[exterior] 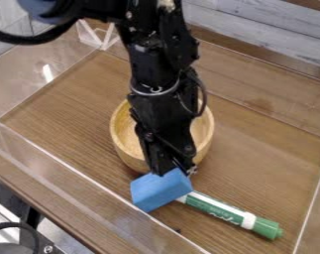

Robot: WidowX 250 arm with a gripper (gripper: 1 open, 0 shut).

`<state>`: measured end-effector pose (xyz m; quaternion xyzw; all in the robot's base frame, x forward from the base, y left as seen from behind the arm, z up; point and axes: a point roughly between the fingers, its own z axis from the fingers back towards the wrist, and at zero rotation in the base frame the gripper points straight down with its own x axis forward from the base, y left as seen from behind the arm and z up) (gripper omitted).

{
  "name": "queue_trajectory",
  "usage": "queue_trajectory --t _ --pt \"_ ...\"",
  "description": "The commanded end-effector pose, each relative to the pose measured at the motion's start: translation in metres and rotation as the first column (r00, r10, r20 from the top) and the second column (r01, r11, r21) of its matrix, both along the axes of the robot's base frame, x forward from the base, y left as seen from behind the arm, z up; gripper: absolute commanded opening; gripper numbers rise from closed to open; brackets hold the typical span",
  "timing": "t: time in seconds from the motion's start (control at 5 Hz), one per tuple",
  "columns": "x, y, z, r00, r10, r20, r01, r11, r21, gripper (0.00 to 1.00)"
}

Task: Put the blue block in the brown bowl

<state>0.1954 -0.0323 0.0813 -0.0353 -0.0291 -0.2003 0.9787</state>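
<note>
The blue block (155, 190) lies on the wooden table just in front of the brown bowl (123, 140), touching the marker's near end. My gripper (169, 169) points straight down over the block's back edge. Its black fingers have drawn together against the block's top, so it appears shut on it. The block still rests on the table. The arm stands in front of the bowl and hides most of the bowl's inside.
A green marker with a green cap (230, 211) lies to the right of the block, pointing to the lower right. Clear plastic walls (63, 184) fence the work area at the front, left and back.
</note>
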Motion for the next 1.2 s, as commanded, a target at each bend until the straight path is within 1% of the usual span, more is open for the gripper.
queue_trajectory --t 0.0,0.2,0.4,0.6,0.8,1.0 --pt "0.0089 0.0003 0.0081 0.999 -0.006 0.042 0.006 1.000 -0.006 0.00" --pt "0.0100 0.0003 0.0070 0.999 -0.021 0.045 0.021 1.000 -0.006 1.00" --pt "0.0111 0.0000 0.0070 0.998 -0.034 0.049 0.034 0.999 -0.006 0.00" --pt "0.0122 -0.0001 0.0057 0.997 -0.048 0.053 0.048 0.999 -0.006 1.00" --pt "0.0131 -0.0005 0.0030 0.997 -0.059 0.056 0.059 0.998 -0.006 1.00" --pt "0.0133 -0.0009 0.0004 0.996 -0.069 0.061 0.069 0.998 -0.005 0.00"
